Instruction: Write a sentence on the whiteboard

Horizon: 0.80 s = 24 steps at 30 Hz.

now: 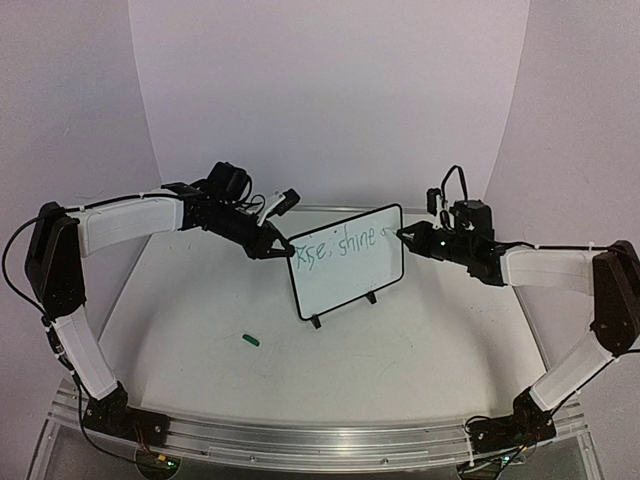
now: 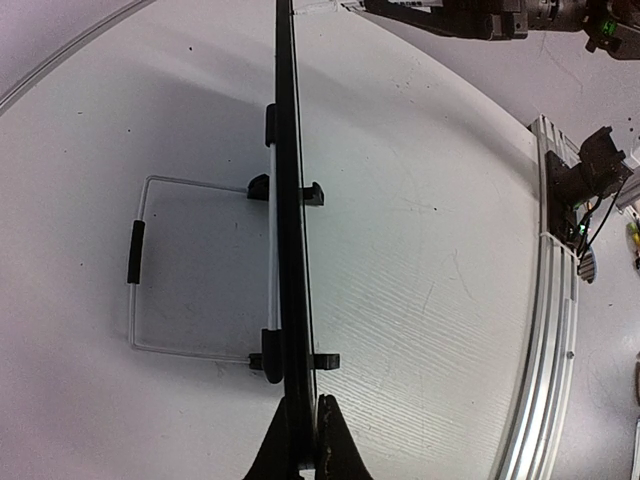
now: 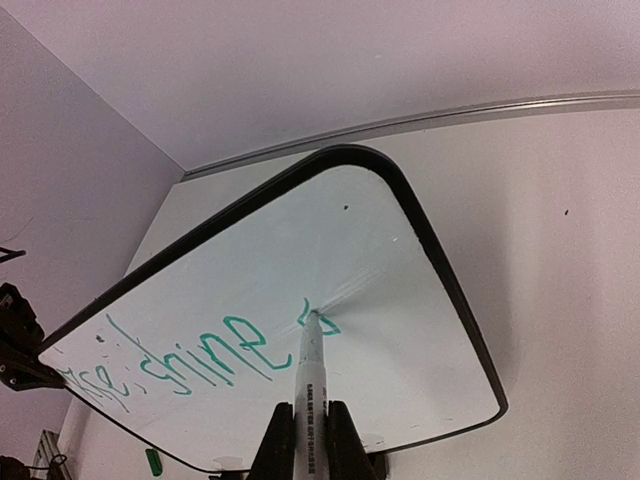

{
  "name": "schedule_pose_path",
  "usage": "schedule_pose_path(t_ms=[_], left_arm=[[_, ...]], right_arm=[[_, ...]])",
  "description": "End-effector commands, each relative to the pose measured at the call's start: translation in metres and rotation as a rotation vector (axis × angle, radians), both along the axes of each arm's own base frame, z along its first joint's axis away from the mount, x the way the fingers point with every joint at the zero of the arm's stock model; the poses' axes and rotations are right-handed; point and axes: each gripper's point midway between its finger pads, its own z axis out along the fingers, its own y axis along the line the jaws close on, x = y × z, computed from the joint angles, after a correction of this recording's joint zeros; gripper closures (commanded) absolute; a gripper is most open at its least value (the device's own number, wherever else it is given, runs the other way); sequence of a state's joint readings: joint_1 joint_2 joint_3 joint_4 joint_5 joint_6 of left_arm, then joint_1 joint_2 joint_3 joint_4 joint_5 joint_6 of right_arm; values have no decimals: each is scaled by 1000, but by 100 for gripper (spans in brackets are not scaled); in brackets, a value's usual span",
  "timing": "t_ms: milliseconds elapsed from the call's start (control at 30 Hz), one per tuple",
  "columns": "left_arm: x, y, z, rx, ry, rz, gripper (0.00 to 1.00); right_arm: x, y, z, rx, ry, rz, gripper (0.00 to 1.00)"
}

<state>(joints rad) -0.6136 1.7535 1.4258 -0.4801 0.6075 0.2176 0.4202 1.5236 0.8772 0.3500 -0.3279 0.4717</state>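
A small green piece (image 1: 251, 341) lies on the white tabletop (image 1: 180, 300). The left gripper (image 1: 281, 249) is closed tight on the left edge of the small, black-framed white rectangular whiteboard (image 1: 350, 285), which stands mid-table on two black feet. The green handwritten sentence (image 1: 338, 245) crosses its upper part. The right gripper (image 1: 410, 238) is clamped around a white marker pen (image 3: 309, 365), whose tip touches the board after the last word.

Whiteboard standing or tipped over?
Standing: the whiteboard sits upright on both feet on the table, left gripper shut on its edge.
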Motion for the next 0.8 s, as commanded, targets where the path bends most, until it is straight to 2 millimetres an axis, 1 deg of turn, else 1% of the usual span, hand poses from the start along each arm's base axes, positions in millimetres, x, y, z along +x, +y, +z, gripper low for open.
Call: schedule_pose_path(t_ms=[0,167,433,767], left_arm=[[-12,8,-35,120,54,-16,100],[-13,8,-35,120,55,-18,100],[-13,7,-36,123,56,-19,100],[-12,7,-37,125,55,-19,100]], right_arm=[[-3,-4,42,32,-110,-5,100],[-7,-9,46,34,-120,-24,100],[0,-9,35,18,-98,-37,100],[7,-2,29,16,-85,-14,100]])
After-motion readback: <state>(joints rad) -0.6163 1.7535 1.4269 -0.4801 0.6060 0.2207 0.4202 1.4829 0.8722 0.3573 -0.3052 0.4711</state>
